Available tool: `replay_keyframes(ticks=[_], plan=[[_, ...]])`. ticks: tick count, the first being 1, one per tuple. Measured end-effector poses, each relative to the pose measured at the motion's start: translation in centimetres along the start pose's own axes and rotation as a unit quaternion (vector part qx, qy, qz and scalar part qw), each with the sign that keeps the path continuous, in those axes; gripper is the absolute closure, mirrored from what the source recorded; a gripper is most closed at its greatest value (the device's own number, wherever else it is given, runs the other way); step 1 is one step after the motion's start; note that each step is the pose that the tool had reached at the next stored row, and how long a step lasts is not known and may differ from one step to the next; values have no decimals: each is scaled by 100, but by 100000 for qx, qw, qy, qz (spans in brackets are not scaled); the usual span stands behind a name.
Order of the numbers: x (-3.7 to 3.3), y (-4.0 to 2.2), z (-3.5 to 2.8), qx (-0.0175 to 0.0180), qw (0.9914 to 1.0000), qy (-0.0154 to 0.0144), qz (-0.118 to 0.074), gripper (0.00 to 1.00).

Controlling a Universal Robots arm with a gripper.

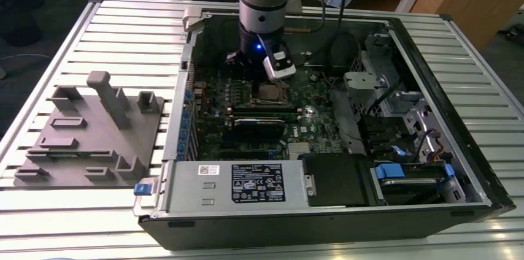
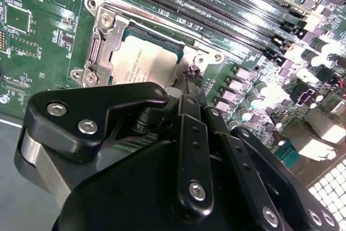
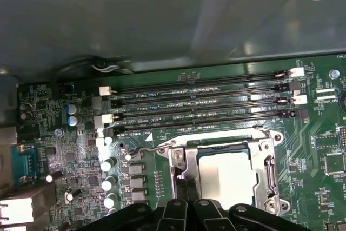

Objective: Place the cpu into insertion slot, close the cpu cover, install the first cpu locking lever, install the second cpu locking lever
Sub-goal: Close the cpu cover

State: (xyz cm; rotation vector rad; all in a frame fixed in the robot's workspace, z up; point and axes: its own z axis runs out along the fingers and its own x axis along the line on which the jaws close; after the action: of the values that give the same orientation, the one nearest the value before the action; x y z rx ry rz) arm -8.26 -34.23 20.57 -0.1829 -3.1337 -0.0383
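- Your gripper (image 3: 186, 185) has its jaws pressed together, and I can't spot anything pinched between them in either wrist view.
- The tips sit low over one edge of the cpu cover (image 3: 268, 171). I can't tell if they actually touch the metal.
- The cpu (image 3: 226, 179) is seated in the insertion slot (image 1: 269, 92), pale top facing up.
- The cover lies flat around the chip like a frame, so the chip's top shows through the cut-out.
- A thin wire locking lever (image 3: 148, 148) runs along the side of the cover nearest the memory slots (image 3: 200, 106), with its bent end poking out past the corner. Latched or not, no idea from here.
- All of that sits on the green motherboard (image 3: 313, 155).
- In the exterior view your arm (image 1: 264, 2) comes straight down into the open computer case (image 1: 458, 168).
- The case rests on a slatted table (image 1: 123, 21), with a grey fixture block (image 1: 90, 131) on the exterior view's left, well apart from the gripper.
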Motion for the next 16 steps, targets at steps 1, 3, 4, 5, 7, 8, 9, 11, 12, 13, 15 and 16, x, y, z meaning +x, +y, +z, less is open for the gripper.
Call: replay_keyframes(ticks=[1,3,4,5,7,8,9,11,12,13,15,16], plan=[[0,0,2,1,100000,2,4,89],[0,2,10,-6,100000,-2,4,89],[0,2,15,-6,100000,-1,6,89],[1,2,22,0,100000,1,6,89],[1,2,42,-3,100000,0,5,89],[1,2,53,-8,100000,-4,6,89],[1,1,62,-6,100000,-2,6,89],[1,1,65,9,100000,5,5,89],[1,1,65,12,100000,6,6,89],[1,1,65,11,100000,7,6,89],[1,1,67,-2,100000,0,7,89],[1,1,67,-1,100000,1,7,89]])
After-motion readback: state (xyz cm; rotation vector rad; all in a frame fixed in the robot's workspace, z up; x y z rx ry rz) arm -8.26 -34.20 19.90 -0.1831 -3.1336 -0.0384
